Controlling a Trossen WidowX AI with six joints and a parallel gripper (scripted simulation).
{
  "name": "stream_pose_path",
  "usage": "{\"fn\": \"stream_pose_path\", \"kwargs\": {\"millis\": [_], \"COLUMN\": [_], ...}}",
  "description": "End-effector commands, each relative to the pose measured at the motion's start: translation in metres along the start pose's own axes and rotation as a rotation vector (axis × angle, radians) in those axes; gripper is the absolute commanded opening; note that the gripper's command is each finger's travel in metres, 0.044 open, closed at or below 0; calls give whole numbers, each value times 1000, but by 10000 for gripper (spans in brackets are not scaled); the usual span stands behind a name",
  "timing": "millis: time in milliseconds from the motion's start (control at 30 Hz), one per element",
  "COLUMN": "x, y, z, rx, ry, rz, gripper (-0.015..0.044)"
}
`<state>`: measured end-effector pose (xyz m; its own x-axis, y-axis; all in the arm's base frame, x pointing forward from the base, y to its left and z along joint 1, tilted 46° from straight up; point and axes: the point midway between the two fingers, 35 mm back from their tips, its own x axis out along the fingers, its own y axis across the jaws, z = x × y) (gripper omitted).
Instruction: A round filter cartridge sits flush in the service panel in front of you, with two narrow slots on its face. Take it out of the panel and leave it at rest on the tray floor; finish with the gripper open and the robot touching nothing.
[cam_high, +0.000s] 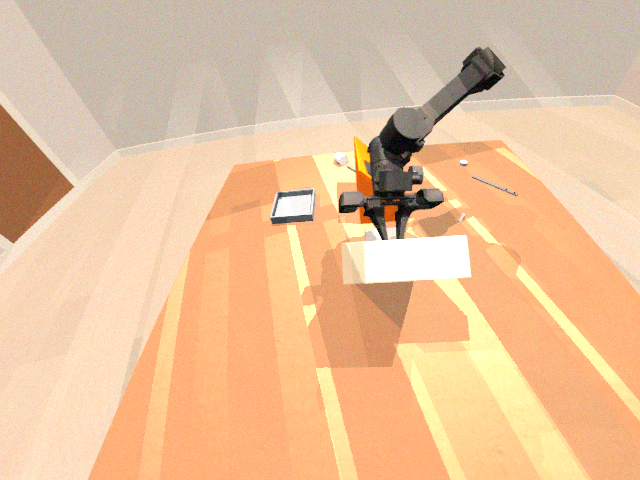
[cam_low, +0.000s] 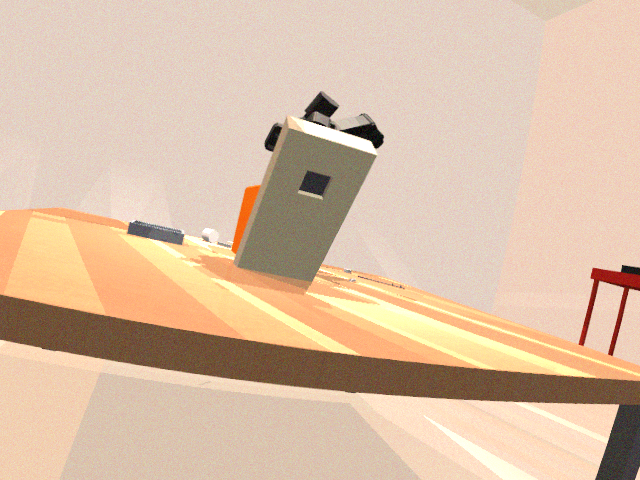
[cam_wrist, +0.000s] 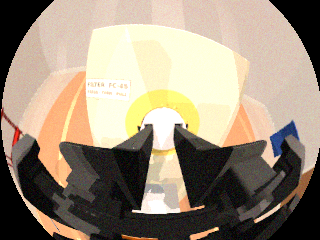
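The pale service panel (cam_high: 413, 260) (cam_low: 289, 232) (cam_wrist: 200, 65) leans on the table, its back towards the exterior camera. In the wrist view the round white cartridge (cam_wrist: 163, 143) sits inside the yellow ring (cam_wrist: 133, 120) on the panel's face, with a small dark slot mark at its left and right edges. My gripper (cam_high: 392, 237) (cam_wrist: 163, 128) is shut on the cartridge, its fingertips in line with these marks. How far the cartridge stands out is hard to tell. In the exterior view the panel hides the fingers. The shallow tray (cam_high: 293, 219) (cam_low: 155, 232) stands apart from the panel.
An orange upright board (cam_high: 363, 196) (cam_low: 244, 217) stands close beside the arm, on the tray's side. A white cylinder (cam_high: 340, 158) (cam_low: 209, 235) lies beyond it. A thin rod (cam_high: 494, 186), a small white disc (cam_high: 463, 162) and a small pale piece (cam_high: 461, 217) lie on the arm's other side.
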<state>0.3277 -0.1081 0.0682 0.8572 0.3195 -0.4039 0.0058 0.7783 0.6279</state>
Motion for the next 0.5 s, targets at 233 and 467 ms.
{"fn": "stream_pose_path", "kwargs": {"millis": [233,467], "x": [-54,-60], "y": [-2,0], "z": [0,-5], "rx": [-25,-27], "ry": [-9,-13], "rz": [-9,-7], "gripper": [0,0]}}
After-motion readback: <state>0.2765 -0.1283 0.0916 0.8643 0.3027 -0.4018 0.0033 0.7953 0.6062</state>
